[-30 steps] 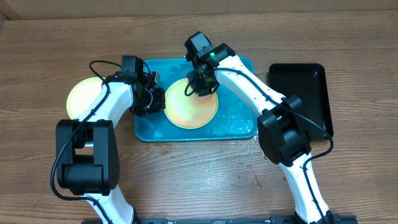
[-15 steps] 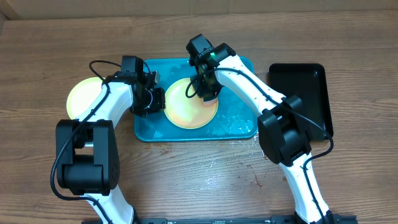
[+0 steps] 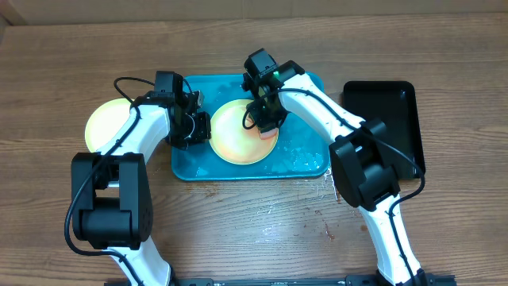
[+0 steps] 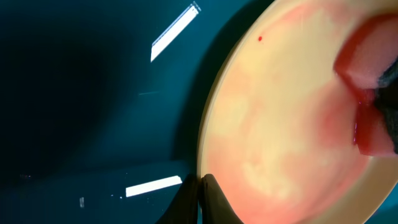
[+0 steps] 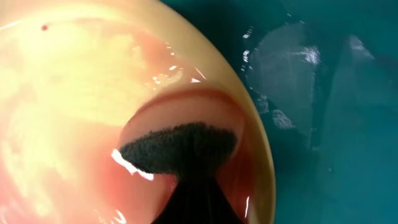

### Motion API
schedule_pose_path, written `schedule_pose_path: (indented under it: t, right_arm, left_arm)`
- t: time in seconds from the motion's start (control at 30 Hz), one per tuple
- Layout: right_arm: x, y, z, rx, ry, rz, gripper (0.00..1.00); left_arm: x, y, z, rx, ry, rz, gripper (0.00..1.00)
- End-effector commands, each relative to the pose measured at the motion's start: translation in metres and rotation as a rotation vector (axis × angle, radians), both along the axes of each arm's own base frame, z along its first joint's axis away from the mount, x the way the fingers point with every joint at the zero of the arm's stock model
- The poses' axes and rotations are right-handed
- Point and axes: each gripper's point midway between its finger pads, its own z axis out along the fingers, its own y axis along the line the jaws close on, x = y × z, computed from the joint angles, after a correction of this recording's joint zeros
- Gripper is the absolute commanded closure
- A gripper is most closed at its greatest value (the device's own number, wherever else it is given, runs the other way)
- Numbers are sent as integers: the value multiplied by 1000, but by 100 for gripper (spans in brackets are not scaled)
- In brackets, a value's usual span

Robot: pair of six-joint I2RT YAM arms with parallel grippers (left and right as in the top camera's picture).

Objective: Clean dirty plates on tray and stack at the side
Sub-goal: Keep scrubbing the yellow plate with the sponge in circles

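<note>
Scrubbing is mid-way, as far as I can judge: one smeared plate [image 3: 234, 137] lies on the tray [image 3: 190, 165], which sits at the middle of the worktop, nearer the far edge. A thin pink film covers most of the plate's face in both wrist views, with a redder pool on the side toward the right edge of the worktop, so it is not clean yet. A second plate [image 3: 103, 123], pale yellow and free of sauce where it shows, rests on the bare wood beside the tray, toward the left edge; that looks like the start of the stack. I cannot find a third plate. Left to do: finish this plate, then move it onto the second one.

The left gripper [image 3: 202, 127] reaches in from the left edge, low and tilted steeply down; its jaws look closed on the smeared plate's rim, steadying it. The right gripper [image 3: 266, 125] comes over the tray's far side and points steeply down, jaws clamped on a sponge [image 5: 177, 148] whose pink face presses into the red pool, close to the rim. A black tray [image 3: 389, 103] lies apart, near the right edge.
</note>
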Motion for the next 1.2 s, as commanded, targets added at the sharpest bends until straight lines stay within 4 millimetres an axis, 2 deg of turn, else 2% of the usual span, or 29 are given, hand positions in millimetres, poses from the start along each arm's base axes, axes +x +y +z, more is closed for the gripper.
schedule_pose_path:
  t: [0.0, 0.23, 0.43, 0.87, 1.17]
  right_arm:
    - [-13, 12, -4, 54, 23, 149, 96]
    - [-1, -2, -4, -44, -62, 258, 96]
    - [6, 3, 4, -50, -120, 386, 96]
    - [3, 6, 3, -79, -168, 646, 96]
    - [-6, 3, 1, -103, -171, 860, 96]
  left_arm:
    - [9, 5, 17, 0, -49, 12, 96]
    - [9, 5, 17, 0, -49, 12, 96]
    - [9, 5, 17, 0, -50, 12, 96]
    - [9, 5, 17, 1, -50, 12, 96]
    - [10, 5, 18, 2, -55, 9, 96]
